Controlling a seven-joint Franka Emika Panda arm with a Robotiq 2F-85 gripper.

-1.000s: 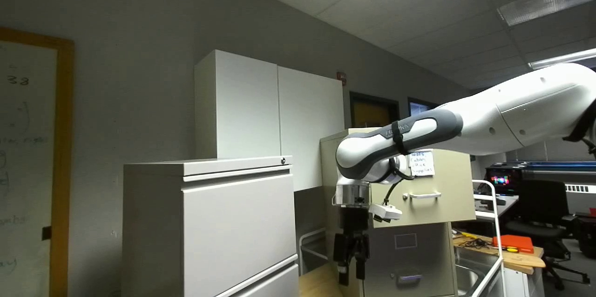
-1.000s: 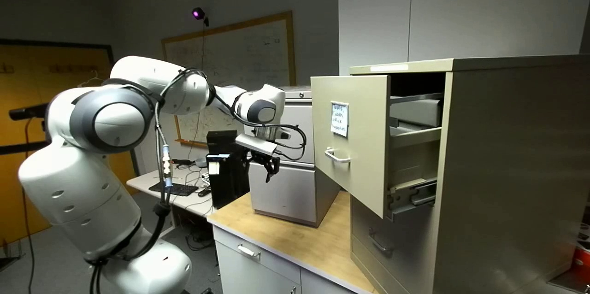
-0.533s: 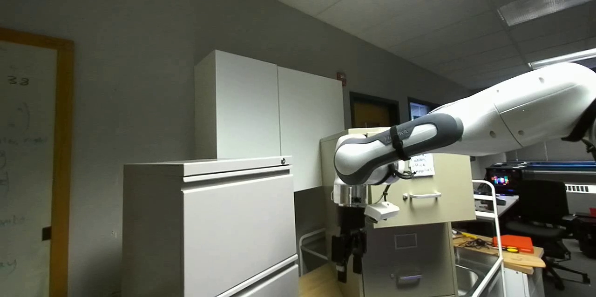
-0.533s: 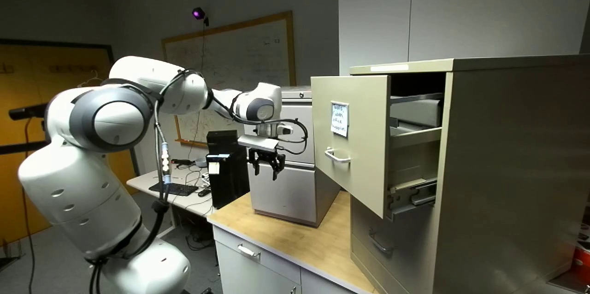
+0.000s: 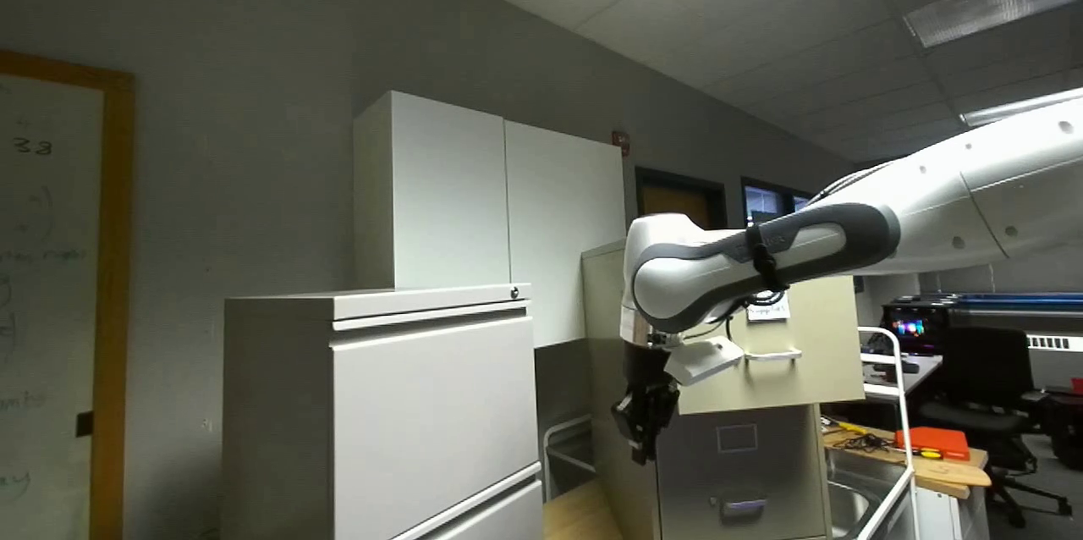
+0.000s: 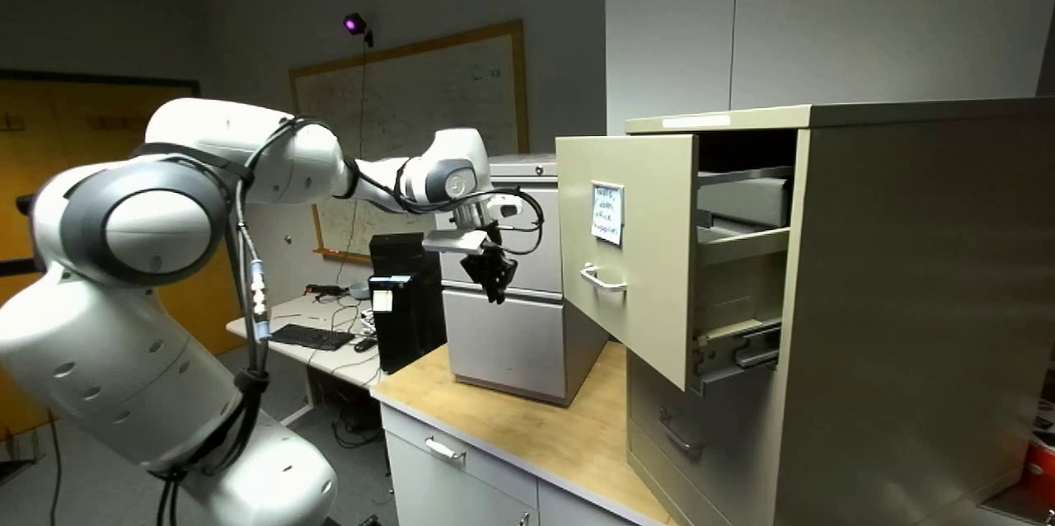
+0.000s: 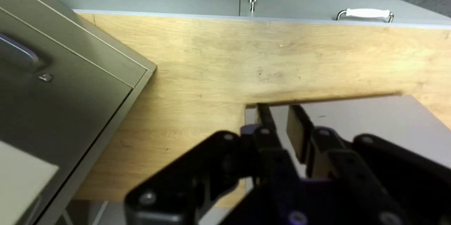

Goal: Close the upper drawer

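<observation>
Over the tabletop (image 6: 536, 431), near its right edge in an exterior view, still have to shut the pulled-out upper drawer (image 6: 647, 250). Just tipped the tool (image 7: 279, 114) and squeezed it down to a thin gap, likely for pushing.

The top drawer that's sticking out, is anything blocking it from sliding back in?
Nothing visible blocks the upper drawer from going back into the beige filing cabinet on the side that shows; its far side is hidden.
</observation>
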